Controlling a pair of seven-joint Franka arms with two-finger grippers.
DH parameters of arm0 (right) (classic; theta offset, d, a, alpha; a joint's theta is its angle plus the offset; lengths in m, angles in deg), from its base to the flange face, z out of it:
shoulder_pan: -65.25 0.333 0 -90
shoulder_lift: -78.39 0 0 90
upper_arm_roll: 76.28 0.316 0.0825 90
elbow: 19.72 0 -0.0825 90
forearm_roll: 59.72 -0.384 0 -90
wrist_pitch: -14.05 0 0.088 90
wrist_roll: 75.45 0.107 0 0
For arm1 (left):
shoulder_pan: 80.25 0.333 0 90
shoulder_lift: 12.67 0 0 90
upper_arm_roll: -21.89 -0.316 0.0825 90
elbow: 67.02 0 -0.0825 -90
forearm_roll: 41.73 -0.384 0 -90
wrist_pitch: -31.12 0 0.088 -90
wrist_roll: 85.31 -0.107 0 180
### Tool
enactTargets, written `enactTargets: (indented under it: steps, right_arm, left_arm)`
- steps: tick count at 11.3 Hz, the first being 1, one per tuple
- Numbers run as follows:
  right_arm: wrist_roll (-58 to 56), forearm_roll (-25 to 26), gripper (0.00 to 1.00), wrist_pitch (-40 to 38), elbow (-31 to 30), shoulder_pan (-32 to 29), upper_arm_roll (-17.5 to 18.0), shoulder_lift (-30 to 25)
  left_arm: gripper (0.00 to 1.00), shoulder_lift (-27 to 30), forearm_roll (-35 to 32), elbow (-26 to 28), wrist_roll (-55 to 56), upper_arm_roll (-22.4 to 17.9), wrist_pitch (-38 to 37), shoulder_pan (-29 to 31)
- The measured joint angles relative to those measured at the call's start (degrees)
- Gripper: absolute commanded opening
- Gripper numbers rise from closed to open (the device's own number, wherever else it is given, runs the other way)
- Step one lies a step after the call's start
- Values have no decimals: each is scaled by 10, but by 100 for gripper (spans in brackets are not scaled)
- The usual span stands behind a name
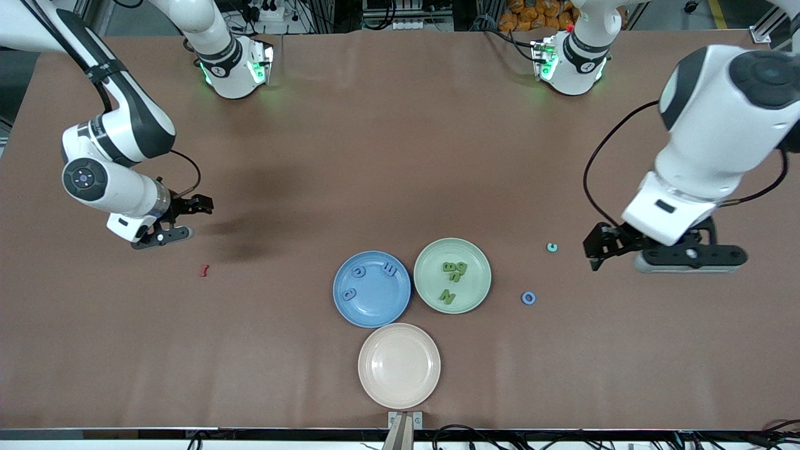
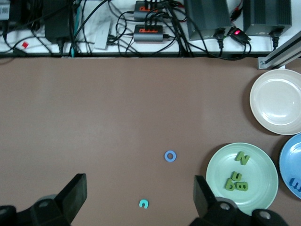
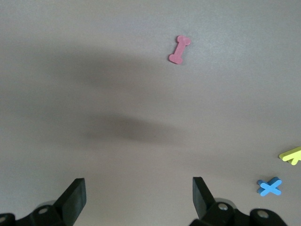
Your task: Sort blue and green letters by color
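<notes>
Blue letters (image 1: 357, 271) lie on the blue plate (image 1: 375, 309). Green letters (image 1: 454, 269) lie on the green plate (image 1: 476, 275) beside it. A blue O (image 1: 529, 298) and a teal C (image 1: 552, 247) lie loose on the table toward the left arm's end. My left gripper (image 1: 597, 250) hovers open beside the teal C (image 2: 144, 203), with nothing between its fingers (image 2: 77, 190). A blue X (image 3: 270, 187) lies on the table in the right wrist view. My right gripper (image 1: 192, 219) is open and empty over bare table at the right arm's end.
An empty beige plate (image 1: 399, 365) sits nearest the front camera, touching the blue plate. A red letter (image 1: 204, 270) lies near the right gripper, and a yellow letter (image 3: 291, 155) lies beside the blue X.
</notes>
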Motion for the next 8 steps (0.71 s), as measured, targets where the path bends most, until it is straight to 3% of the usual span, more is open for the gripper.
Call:
enactTargets:
  steps: [2, 6, 8]
  right_arm:
    - [0, 0, 100, 0, 2, 11, -10, -1]
    - [-15, -1, 100, 0, 20, 178, -191, -12]
    - [-67, -35, 100, 18, 28, 239, -275, -29]
  left_arm:
    - [100, 28, 47, -1, -52, -2, -14, 38]
    - [100, 126, 111, 0, -112, -44, -132, 49]
    - [100, 151, 112, 4, -112, -48, -164, 49]
